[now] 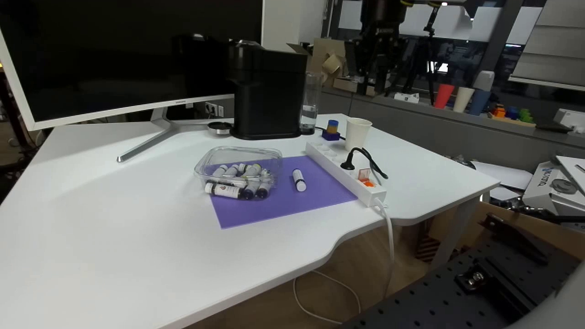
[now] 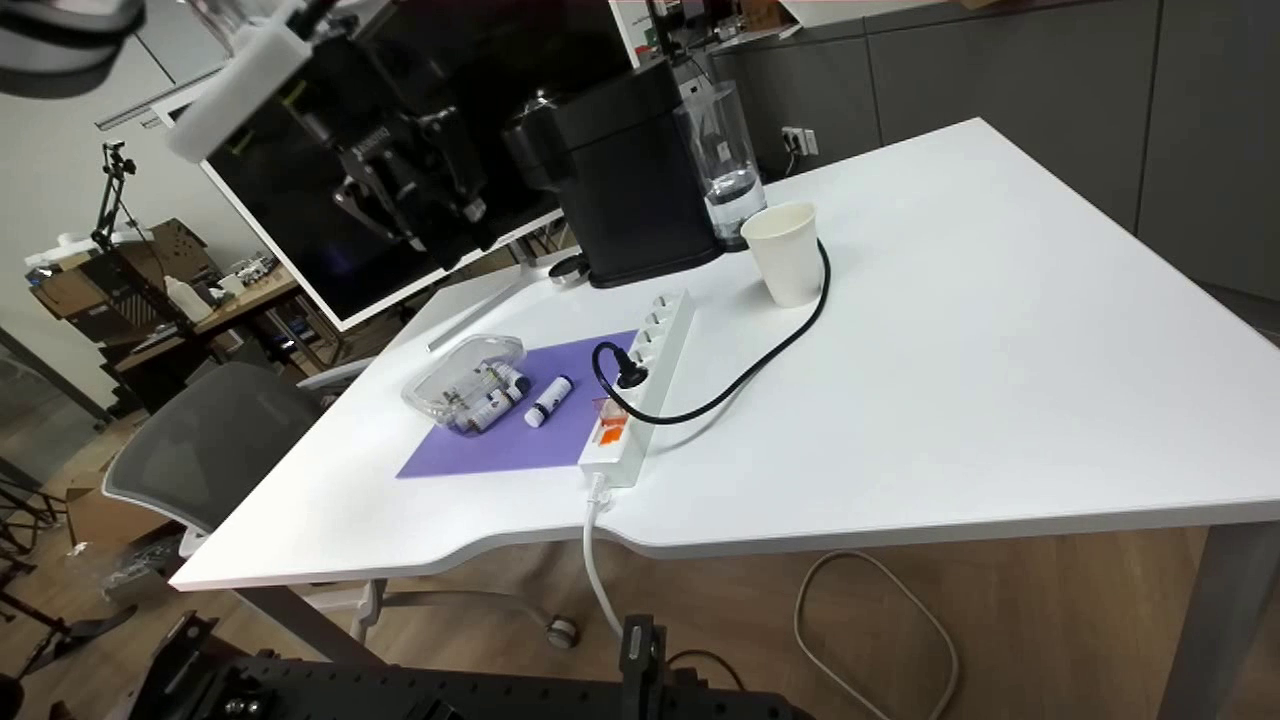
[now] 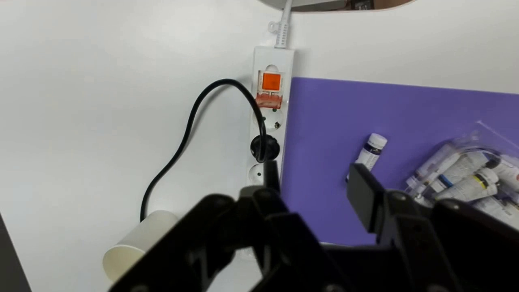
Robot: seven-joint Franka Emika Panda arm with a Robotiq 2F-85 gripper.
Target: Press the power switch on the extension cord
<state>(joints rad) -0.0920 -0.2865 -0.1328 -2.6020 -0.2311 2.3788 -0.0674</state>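
Observation:
The white extension cord [image 1: 340,177] lies on the table along the purple mat's edge; it also shows in an exterior view [image 2: 668,368] and the wrist view [image 3: 262,56]. Its orange power switch [image 3: 271,81] sits near the white cable end and shows in both exterior views [image 1: 368,183] [image 2: 611,435]. A clear red flip cover [image 3: 269,100] stands open beside the switch. A black plug [image 3: 265,148] sits in a socket. My gripper [image 3: 314,182] is open and empty, high above the table in both exterior views [image 1: 371,87] [image 2: 448,235]. In the wrist view one finger overlaps the cord's sockets.
A black cable [image 2: 745,375] arches beside the switch. A paper cup [image 1: 358,133] stands near the strip. A single vial [image 1: 299,180] and a clear box of vials [image 1: 238,167] are on the purple mat [image 1: 283,208]. A black machine [image 1: 269,93] and a monitor stand behind.

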